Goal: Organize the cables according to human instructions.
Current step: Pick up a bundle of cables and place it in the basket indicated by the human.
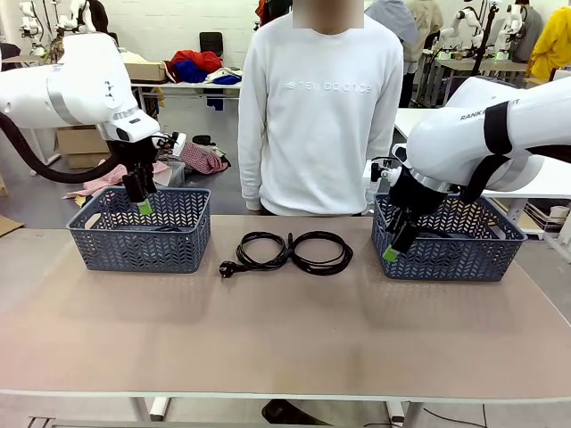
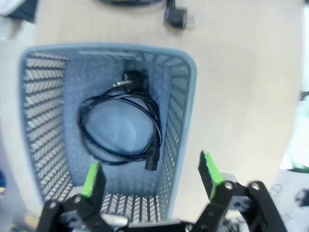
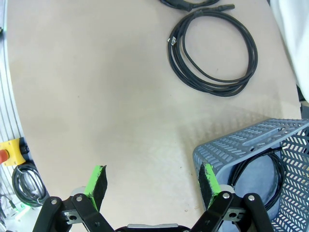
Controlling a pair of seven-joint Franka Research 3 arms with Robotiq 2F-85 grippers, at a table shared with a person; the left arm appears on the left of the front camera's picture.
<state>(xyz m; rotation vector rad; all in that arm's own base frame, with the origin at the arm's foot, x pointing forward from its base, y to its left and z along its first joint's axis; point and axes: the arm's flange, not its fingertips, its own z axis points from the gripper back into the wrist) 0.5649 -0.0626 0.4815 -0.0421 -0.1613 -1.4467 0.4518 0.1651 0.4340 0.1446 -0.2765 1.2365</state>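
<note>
Coiled black power cable (image 2: 131,80) lies in grey-blue plastic basket (image 2: 38,121), twelve o'clock of wide-spread left fingers (image 2: 91,180); right fingers (image 3: 96,184) also wide.

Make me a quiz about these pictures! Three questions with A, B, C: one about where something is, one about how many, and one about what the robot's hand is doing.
1. Where do the two loose cables lie?
A) on the table, between the left basket and the right basket
B) in the person's hands
C) on the floor

2. How many cables lie in the left basket?
A) none
B) one
C) three

3. How are the jaws of the left gripper?
A) shut on a cable
B) shut on the basket's rim
C) open, holding nothing

Answers:
1 A: the front view shows both coils side by side on the tabletop between the baskets.
2 B: the left wrist view looks down on a single coil inside.
3 C: the green pads stand wide apart above the basket with nothing gripped.
</note>
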